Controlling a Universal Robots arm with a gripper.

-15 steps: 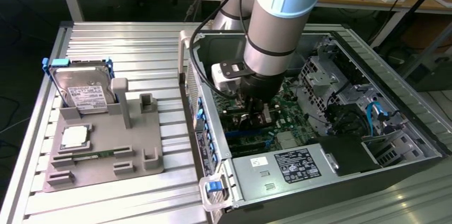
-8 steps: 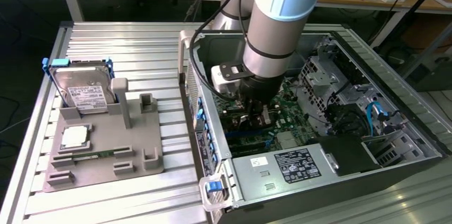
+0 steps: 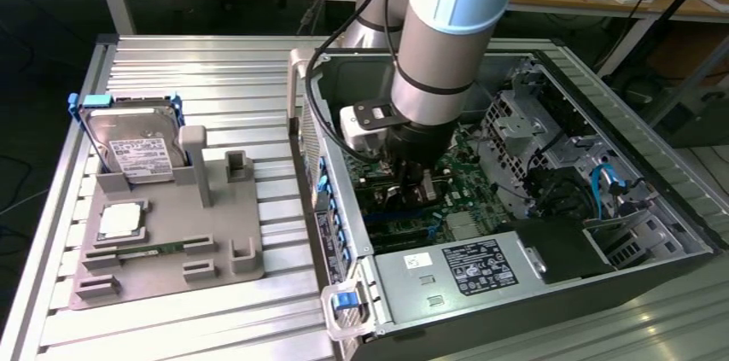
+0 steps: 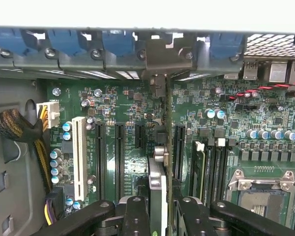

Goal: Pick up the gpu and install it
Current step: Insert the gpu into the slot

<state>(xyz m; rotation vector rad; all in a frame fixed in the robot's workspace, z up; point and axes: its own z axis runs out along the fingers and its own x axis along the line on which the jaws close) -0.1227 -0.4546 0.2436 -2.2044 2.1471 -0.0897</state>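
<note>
In the wrist view the gpu [image 4: 160, 189] stands edge-on between my fingers [image 4: 135, 216], a thin dark card with a metal part on one face. My gripper [image 4: 164, 219] is shut on it. The card reaches down toward the green motherboard [image 4: 123, 103], in line with the black expansion slots [image 4: 119, 157]. Its bracket end [image 4: 162, 56] lies at the case's rear wall. I cannot tell whether the card sits in a slot. In the exterior view my gripper [image 3: 408, 183] is deep inside the open computer case [image 3: 313, 122], and the arm hides most of the card.
A white slot [image 4: 79, 157], a cable bundle [image 4: 14, 128], memory slots and the CPU socket [image 4: 258, 191] surround the card. Outside the case, a grey holder [image 3: 171, 241] at the exterior view's left carries a silver hard drive [image 3: 131, 148], a chip [image 3: 119, 220] and a green memory stick [image 3: 154, 250].
</note>
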